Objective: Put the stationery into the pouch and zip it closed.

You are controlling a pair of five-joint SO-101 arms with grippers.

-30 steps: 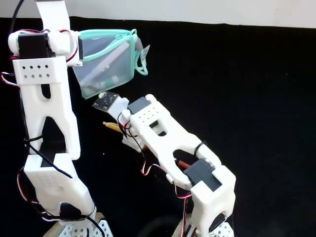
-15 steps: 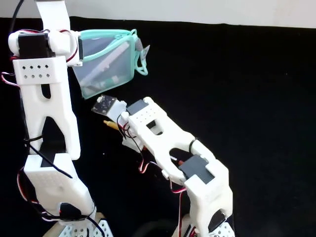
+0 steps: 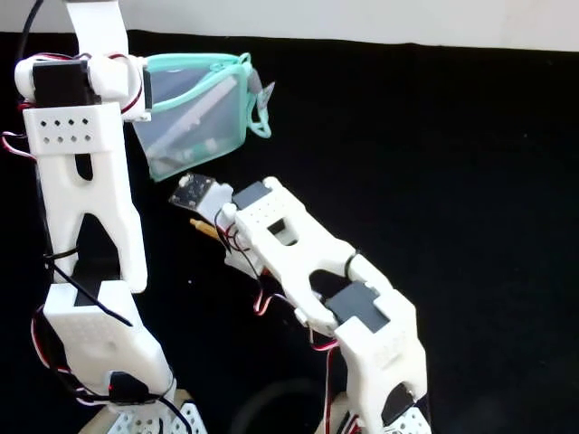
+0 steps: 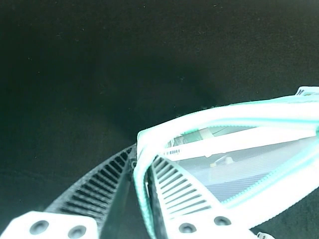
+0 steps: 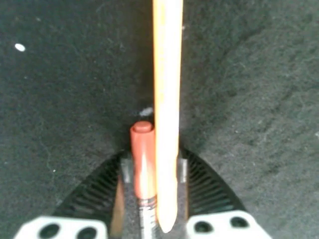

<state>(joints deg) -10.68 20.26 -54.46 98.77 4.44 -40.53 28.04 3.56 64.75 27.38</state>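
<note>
- The left fingers (image 4: 124, 164) are closed on the rim of the pouch (image 3: 199, 113), holding it up off the worktop (image 3: 434, 181) with its mouth gaping.
- The right fingers (image 5: 202, 174) are clamped on an orange pencil (image 5: 167, 99) and a red-brown pen (image 5: 142, 149) together, side by side, low over the worktop and below the pouch.
- The step in hand looks like loading this pair.
- To do it well, lift the pair and line it up lengthwise with the mouth, then enter tips first, clear of the teal rim.
- Two round barrels in one pinch may roll, so a firm squeeze matters.
- Let go only when most of their length is inside.
</note>
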